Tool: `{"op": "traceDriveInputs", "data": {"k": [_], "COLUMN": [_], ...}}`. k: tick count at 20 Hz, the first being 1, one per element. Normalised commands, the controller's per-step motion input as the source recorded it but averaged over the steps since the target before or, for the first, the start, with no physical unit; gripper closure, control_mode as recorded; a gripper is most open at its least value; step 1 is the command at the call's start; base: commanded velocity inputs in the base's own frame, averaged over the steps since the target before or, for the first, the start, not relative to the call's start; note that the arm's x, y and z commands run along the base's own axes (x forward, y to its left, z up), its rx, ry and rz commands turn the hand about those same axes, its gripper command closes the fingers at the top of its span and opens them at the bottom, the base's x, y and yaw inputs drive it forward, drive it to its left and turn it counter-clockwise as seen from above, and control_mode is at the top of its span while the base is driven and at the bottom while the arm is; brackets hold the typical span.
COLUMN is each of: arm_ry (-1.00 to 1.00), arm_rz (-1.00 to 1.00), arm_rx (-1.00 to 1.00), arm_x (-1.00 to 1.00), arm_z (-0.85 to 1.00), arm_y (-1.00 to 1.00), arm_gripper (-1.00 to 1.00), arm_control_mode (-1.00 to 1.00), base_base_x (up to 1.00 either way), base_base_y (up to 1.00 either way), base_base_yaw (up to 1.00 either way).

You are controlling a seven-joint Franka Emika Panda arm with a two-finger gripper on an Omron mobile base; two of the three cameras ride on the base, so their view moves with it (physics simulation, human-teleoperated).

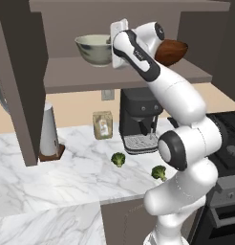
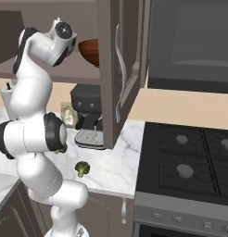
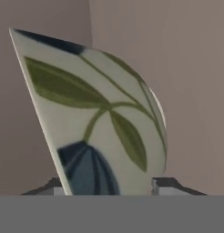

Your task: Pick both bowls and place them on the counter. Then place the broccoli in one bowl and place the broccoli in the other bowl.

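A pale grey-cream bowl (image 1: 93, 48) stands upright on the open cabinet shelf (image 1: 76, 72), left of a glossy dark red-brown bowl (image 1: 173, 50) (image 2: 90, 51). My gripper (image 1: 112, 44) is raised to the pale bowl's right rim. In the hand view the bowl's outer wall (image 3: 100, 118), with green leaves and a blue patch, sits between the two fingertips of the gripper (image 3: 109, 187), which are open wide around it. Two broccoli pieces (image 1: 118, 159) (image 1: 159, 172) lie on the white marble counter (image 1: 52, 177); the right base view shows one (image 2: 82, 168) in full and one (image 2: 61, 149) partly behind my arm.
A black coffee machine (image 1: 138, 119) (image 2: 88, 115) stands at the back of the counter, with a jar (image 1: 102, 124) and a tall pale grinder (image 1: 49, 131) to its left. The open cabinet door (image 2: 123, 69) hangs beside the black stovetop (image 2: 190, 162).
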Motion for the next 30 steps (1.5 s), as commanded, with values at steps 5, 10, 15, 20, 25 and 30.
{"op": "traceDriveInputs", "data": {"k": [5, 10, 15, 20, 25, 30], "arm_ry": [0.00, 0.00, 0.00, 0.00, 0.01, 0.04], "arm_rz": [0.00, 0.00, 0.00, 0.00, 0.00, 0.00], "arm_rx": [0.05, 0.16, 0.14, 0.03, 0.00, 0.00], "arm_x": [-0.26, -0.48, -0.53, -0.61, -0.68, -0.69], "arm_z": [-0.14, -0.09, -0.03, -0.01, -0.03, 0.00], "arm_y": [-0.01, -0.05, 0.00, 0.00, -0.02, -0.03], "arm_gripper": [1.00, 1.00, 1.00, 1.00, 1.00, 1.00], "arm_control_mode": [-1.00, -1.00, -1.00, -1.00, -1.00, -1.00], "base_base_x": [0.00, 0.00, 0.00, 0.00, 0.00, 0.00], "base_base_y": [0.00, 0.00, 0.00, 0.00, 0.00, 0.00], "base_base_yaw": [0.00, 0.00, 0.00, 0.00, 0.00, 0.00]}}
